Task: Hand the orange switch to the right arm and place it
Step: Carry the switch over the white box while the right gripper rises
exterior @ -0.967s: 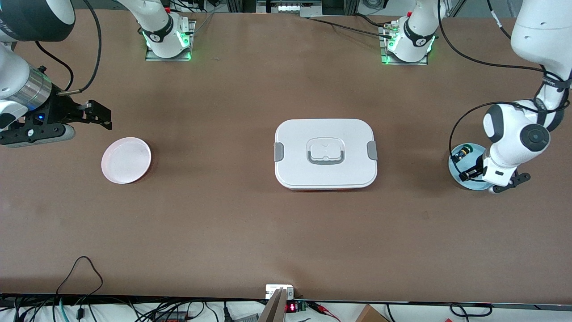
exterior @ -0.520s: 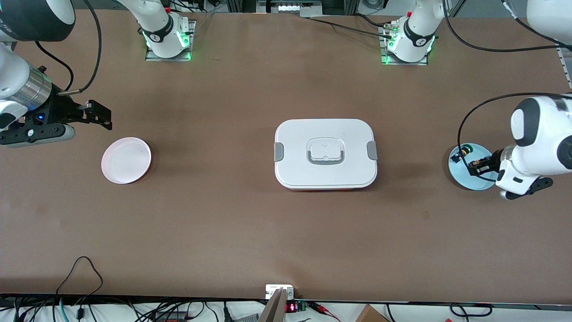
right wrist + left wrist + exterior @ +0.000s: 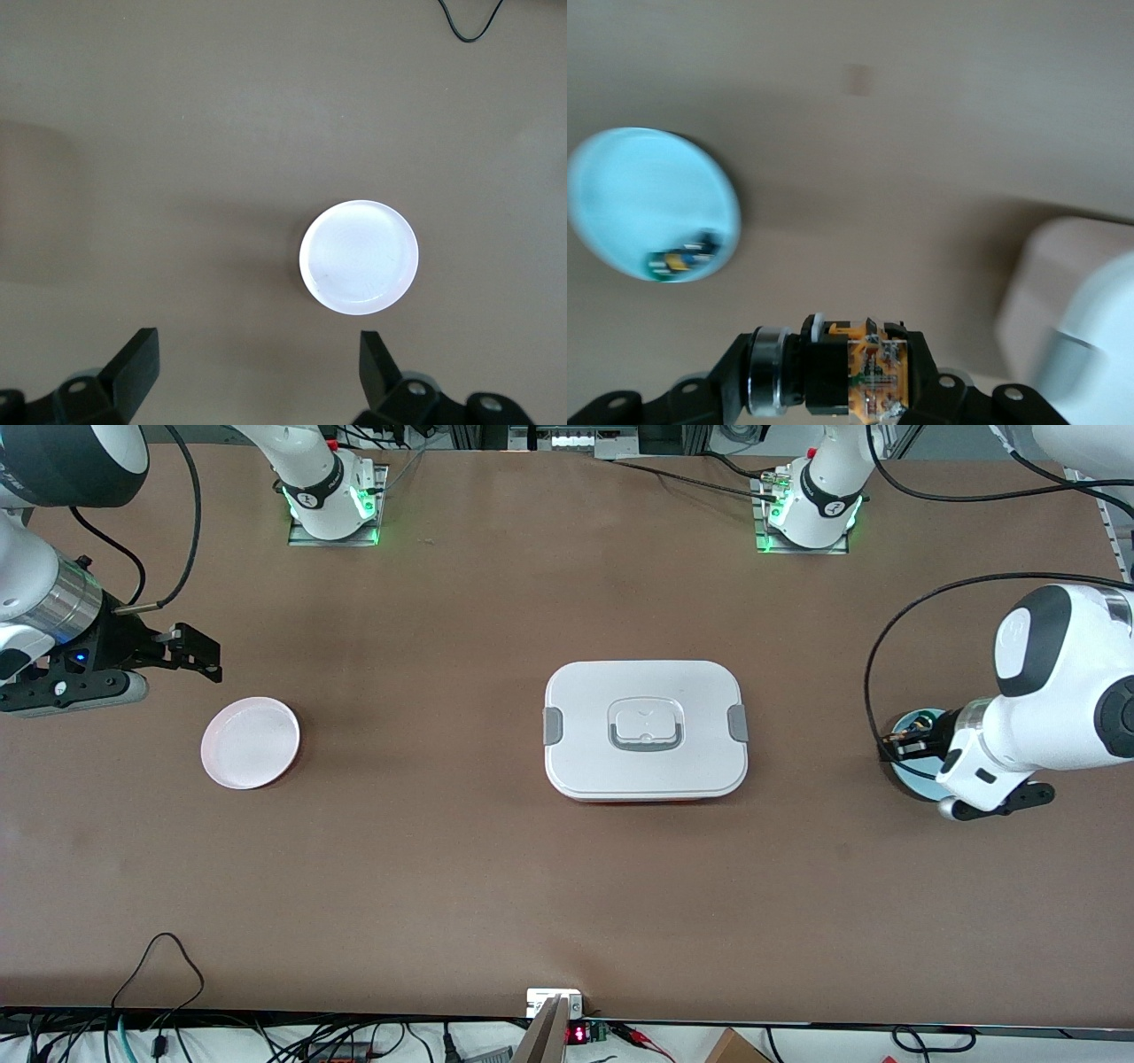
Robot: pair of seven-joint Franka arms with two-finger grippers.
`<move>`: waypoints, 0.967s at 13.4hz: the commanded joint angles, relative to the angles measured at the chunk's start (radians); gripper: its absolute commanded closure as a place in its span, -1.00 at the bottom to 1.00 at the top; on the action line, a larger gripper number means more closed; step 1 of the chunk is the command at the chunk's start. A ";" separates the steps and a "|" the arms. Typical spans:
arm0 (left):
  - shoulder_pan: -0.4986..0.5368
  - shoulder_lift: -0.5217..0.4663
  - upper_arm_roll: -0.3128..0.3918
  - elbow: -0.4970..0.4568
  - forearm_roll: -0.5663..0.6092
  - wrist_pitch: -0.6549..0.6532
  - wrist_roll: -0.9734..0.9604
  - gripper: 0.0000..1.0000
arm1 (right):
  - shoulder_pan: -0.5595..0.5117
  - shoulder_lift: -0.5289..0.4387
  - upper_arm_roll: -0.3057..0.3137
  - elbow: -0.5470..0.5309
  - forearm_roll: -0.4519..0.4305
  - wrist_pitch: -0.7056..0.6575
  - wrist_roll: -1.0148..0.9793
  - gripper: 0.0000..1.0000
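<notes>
- the left gripper [image 3: 895,746] is up in the air over the blue plate [image 3: 912,779] at the left arm's end of the table, its fingers clamped on the orange switch [image 3: 873,372].
- in the left wrist view the orange switch sits crosswise between the black fingers [image 3: 722,390], its orange part showing beside a black body and a silver ring.
- the blue plate [image 3: 651,202] lies below on the brown table [image 3: 496,886] and holds one small dark part with a green-yellow cap [image 3: 680,259], close to the plate's rim.
- the right gripper [image 3: 202,657] hangs in the air near the pink plate [image 3: 251,742] at the right arm's end of the table; the right arm waits there.
- its two fingers [image 3: 133,359] stand wide apart with nothing between them, and the pink plate [image 3: 359,257] lies bare on the table under the wrist camera.
- a white lidded box [image 3: 645,729] with grey clips and a grey handle rests in the middle of the table, between the two plates and well apart from both.
</notes>
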 commanded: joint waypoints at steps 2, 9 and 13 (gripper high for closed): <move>0.005 0.014 -0.042 0.065 -0.230 -0.028 0.101 0.52 | 0.000 0.037 0.001 0.015 0.002 -0.007 -0.001 -1.00; -0.055 0.039 -0.099 0.049 -0.547 0.105 0.615 0.60 | 0.055 0.083 0.007 0.017 0.038 -0.012 -0.086 -1.00; -0.095 0.077 -0.162 0.033 -0.698 0.212 0.877 0.60 | 0.067 0.118 0.005 0.015 0.414 -0.002 -0.002 -1.00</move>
